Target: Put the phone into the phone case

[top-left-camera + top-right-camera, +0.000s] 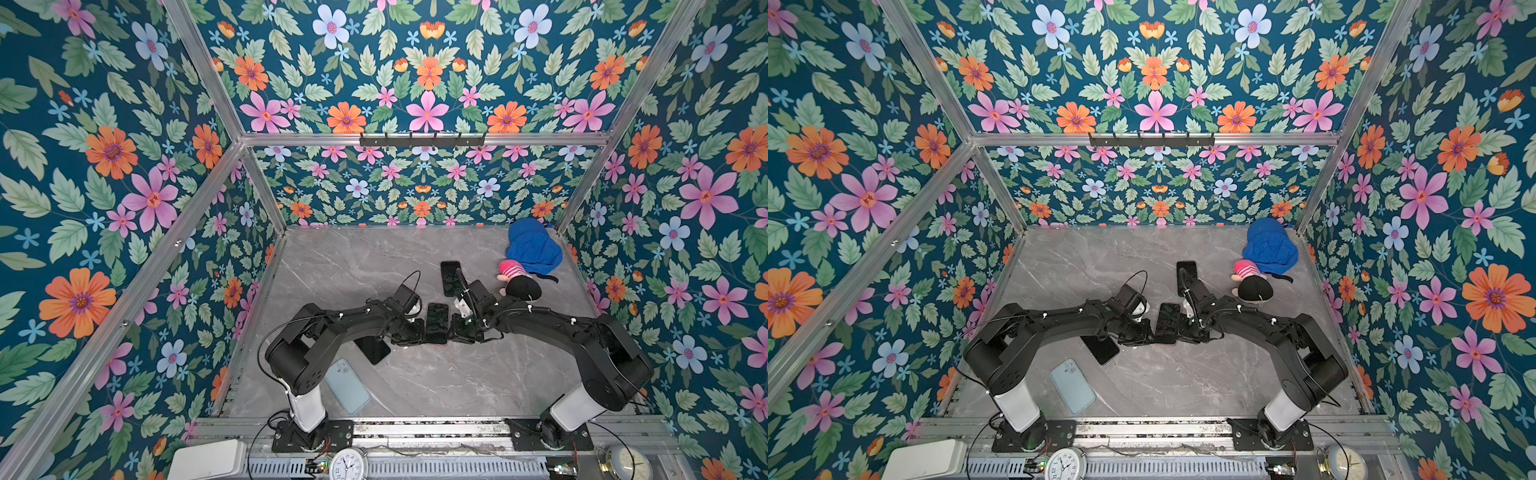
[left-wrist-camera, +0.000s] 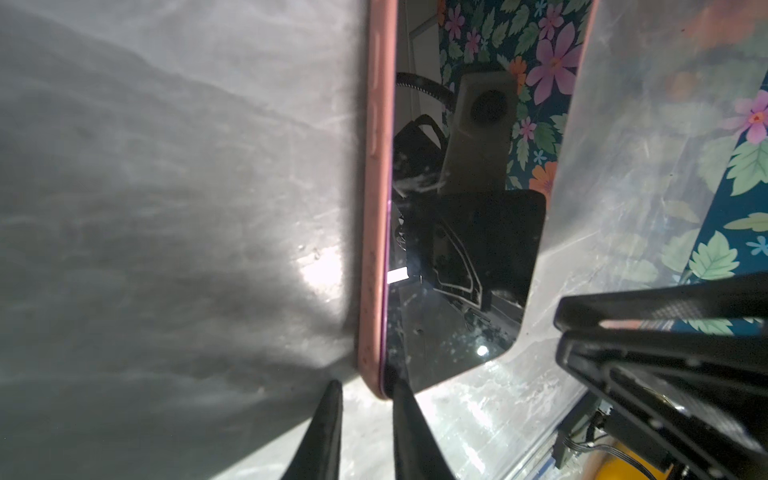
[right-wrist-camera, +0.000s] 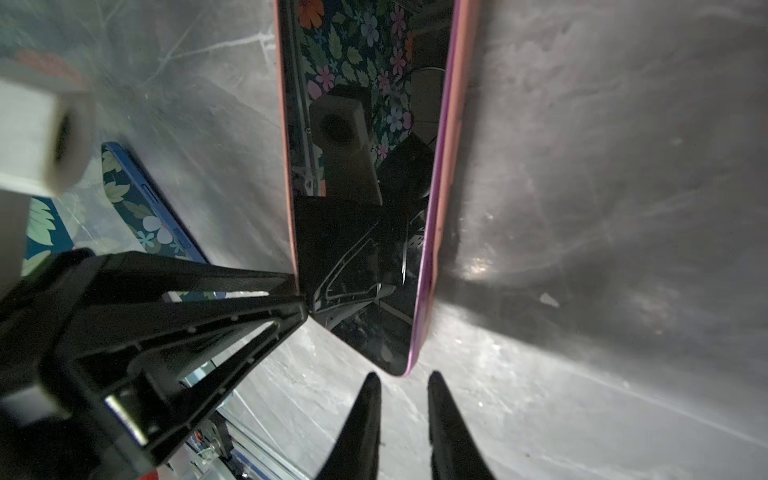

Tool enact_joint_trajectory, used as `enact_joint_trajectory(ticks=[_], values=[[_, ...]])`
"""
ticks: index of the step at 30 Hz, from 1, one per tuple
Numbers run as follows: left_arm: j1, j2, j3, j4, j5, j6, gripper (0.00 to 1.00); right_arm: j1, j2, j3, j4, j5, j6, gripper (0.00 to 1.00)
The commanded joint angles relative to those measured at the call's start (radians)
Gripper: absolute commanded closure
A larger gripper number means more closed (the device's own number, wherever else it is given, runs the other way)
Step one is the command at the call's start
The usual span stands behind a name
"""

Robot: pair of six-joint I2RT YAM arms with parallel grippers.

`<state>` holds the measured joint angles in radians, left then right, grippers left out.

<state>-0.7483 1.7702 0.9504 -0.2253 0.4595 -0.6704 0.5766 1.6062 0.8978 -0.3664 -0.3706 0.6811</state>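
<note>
The phone lies in the pink phone case on the grey table, in the middle of both top views. I cannot tell if it sits all the way in. The left gripper has its tips a little apart around 1 near corner, squeezing nothing. The right gripper is loose too, just short of the other corner. The left arm hides part of another dark phone.

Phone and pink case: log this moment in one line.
phone: screen up in pink case, purple edge showing | left end effector: open, astride a case corner | right end effector: open, at other corner
</note>
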Motion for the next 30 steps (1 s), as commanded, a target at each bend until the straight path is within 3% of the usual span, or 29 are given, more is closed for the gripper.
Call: enact_joint_trajectory(ticks=[1,6,12,17,30], values=[[0.004,0.005,0.000,-0.020,-0.015,0.023,0.77,0.002,0.008,0.009,-0.001,0.007,0.020,0.78],[0.007,0.000,0.019,-0.030,-0.023,0.032,0.77,0.009,0.024,0.016,-0.001,0.021,0.032,0.82],[0.035,-0.064,-0.034,0.127,0.049,-0.043,0.58,0.009,0.044,0.031,-0.013,0.030,0.031,0.84],[0.034,-0.029,-0.051,0.212,0.121,-0.072,0.59,0.009,0.079,0.040,-0.017,0.029,0.029,0.86],[0.035,-0.005,-0.074,0.252,0.149,-0.095,0.63,0.021,0.103,0.040,0.000,0.005,0.045,0.89]])
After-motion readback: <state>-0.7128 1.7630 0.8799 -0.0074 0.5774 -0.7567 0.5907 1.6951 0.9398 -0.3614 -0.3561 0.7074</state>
